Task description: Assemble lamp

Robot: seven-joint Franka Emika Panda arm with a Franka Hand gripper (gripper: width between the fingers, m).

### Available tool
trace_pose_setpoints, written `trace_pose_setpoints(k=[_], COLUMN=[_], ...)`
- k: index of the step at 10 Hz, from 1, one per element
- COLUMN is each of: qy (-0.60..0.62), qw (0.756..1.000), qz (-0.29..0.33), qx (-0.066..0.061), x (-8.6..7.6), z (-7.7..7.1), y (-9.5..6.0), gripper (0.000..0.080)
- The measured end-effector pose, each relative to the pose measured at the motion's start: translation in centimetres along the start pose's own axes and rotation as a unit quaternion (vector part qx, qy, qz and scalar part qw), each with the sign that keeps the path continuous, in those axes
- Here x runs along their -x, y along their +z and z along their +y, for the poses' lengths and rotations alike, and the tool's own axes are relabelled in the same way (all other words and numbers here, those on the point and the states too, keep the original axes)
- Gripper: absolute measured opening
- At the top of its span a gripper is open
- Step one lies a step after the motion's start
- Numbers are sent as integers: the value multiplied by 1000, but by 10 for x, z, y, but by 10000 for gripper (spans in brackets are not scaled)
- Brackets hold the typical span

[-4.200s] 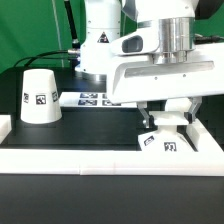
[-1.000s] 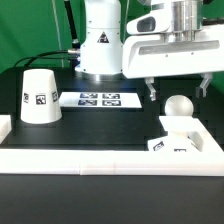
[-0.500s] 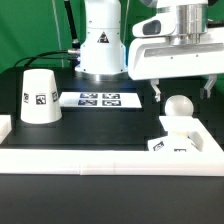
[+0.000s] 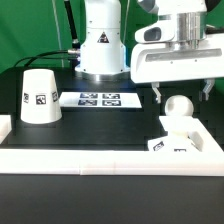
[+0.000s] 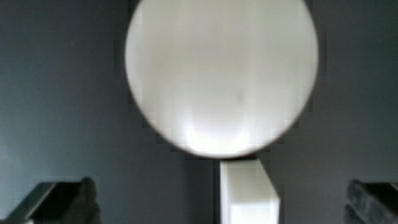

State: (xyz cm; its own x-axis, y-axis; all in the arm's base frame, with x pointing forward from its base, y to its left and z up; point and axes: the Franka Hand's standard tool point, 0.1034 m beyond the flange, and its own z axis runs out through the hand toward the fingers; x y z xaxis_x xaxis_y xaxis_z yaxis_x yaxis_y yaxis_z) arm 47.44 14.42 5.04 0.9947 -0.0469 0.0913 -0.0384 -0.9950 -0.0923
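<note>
The ball-topped bulb (image 4: 178, 108) lies on the black table behind the flat square base (image 4: 180, 143) at the exterior view's right, by the white rail. My gripper (image 4: 181, 93) hangs open just above the bulb's ball, one finger on each side, touching nothing. In the wrist view the ball (image 5: 222, 75) fills the middle, with the dark fingertips (image 5: 61, 203) far apart at both sides. The cone-shaped shade (image 4: 38, 96) stands mouth down at the exterior view's left, well apart from the gripper.
The marker board (image 4: 97, 99) lies flat at the back, in front of the white robot pedestal (image 4: 103, 45). A white rail (image 4: 90, 158) runs along the front edge and the right side of the black table.
My gripper has opened wider and moved across to above the bulb. The bulb still lies on the table behind the base. The shade has not moved.
</note>
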Motion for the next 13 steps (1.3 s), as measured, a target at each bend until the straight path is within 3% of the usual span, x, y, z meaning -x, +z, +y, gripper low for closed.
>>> trace_pose_setpoints(k=[5, 8, 13], qy=[-10, -18, -28], qw=[999, 992, 959], qz=[-36, -123, -280], qx=[7, 17, 30], x=[9, 11, 14], z=[-1, 4, -7], y=[3, 2, 2], gripper=[698, 698, 698])
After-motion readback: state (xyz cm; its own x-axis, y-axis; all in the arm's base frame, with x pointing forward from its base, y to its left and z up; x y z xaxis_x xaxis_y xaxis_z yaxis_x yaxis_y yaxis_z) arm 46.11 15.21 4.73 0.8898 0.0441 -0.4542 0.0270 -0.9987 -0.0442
